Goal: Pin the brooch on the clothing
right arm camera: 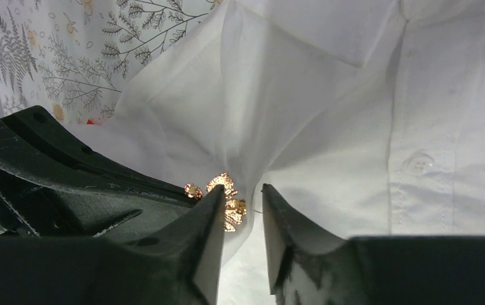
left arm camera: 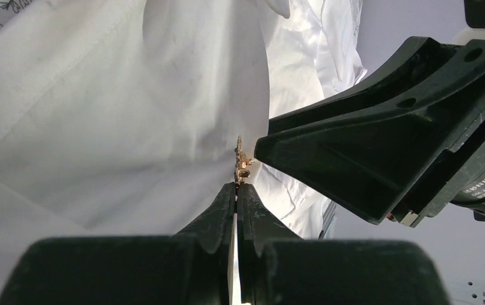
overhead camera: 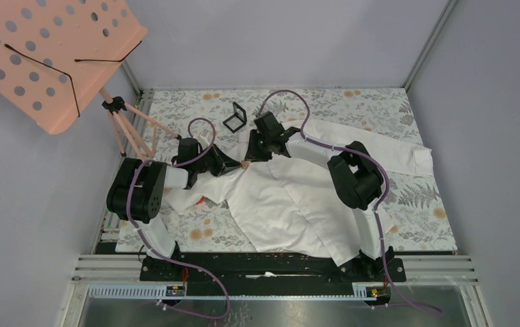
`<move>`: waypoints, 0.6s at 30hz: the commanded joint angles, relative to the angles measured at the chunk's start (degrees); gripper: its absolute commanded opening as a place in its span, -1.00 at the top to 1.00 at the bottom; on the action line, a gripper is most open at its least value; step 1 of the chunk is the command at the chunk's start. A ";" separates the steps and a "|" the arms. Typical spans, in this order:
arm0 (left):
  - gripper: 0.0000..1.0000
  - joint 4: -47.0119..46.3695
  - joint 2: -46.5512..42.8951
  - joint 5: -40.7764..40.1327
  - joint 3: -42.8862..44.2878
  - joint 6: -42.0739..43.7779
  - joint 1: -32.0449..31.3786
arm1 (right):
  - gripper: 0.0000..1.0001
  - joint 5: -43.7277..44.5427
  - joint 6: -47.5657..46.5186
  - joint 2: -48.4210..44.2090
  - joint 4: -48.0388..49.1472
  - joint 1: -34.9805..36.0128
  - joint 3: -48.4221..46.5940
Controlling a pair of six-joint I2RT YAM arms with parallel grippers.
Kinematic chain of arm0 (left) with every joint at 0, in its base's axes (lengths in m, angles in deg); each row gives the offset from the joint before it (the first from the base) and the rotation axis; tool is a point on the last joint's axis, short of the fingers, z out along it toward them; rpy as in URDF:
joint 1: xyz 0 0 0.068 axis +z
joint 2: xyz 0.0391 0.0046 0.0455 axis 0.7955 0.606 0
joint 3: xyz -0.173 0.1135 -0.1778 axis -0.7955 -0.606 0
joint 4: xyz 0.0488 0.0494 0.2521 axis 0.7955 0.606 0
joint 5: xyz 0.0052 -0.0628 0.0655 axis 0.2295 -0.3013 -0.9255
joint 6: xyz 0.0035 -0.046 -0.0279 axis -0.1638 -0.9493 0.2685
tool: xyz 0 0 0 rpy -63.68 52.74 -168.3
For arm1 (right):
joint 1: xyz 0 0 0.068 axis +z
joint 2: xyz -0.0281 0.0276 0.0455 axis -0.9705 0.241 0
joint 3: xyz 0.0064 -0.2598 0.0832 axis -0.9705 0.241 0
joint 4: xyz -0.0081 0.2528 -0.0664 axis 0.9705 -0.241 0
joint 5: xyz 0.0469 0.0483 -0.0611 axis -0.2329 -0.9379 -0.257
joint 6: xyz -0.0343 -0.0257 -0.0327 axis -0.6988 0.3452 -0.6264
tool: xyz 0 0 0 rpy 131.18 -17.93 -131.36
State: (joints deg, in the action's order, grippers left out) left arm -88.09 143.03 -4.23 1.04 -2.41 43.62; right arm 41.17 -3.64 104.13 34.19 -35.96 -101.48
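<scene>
The large white long-sleeved collared shirt (overhead camera: 291,201) of thin, creased fabric lies spread over the fern-and-flower printed tablecloth (overhead camera: 414,218), and both arms meet over its upper left part, near the collar. The left gripper (left arm camera: 235,185) has its two black fingers pressed together, and the tiny gold-glinting brooch (left arm camera: 242,160) of ragged flower-like outline stands right out of their tips, so it looks pinched by its lower edge. The brooch sits edge-on against a raised fold of the shirt, touching the cloth or nearly so. The right gripper (right arm camera: 241,194) comes in from the opposite side with its fingers apart. A hanging fold of the white fabric falls into the gap between them and the brooch lies just beside its left finger, but nothing appears clamped there. Judging by this, the brooch is picked up and brought to the cloth, and the fabric is lifted to meet it. Whether the pin has gone through the cloth cannot be told, as the pin itself is too small to make out. By my reckoning, what is left is piercing the fold, fastening the clasp, and letting go. A small black square case (overhead camera: 235,117) lies on the tablecloth beyond the arms, well apart from the work.
</scene>
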 commanded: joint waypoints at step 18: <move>1.00 -2.90 -0.64 1.97 1.59 0.59 -0.23 | -0.09 4.37 -1.61 -4.78 -0.88 -2.48 7.02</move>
State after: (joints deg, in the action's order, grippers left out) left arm -88.07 143.01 -4.21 1.04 -2.38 43.62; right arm 44.38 -5.35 100.37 32.81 -38.34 -94.44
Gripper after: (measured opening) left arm 0.020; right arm 0.546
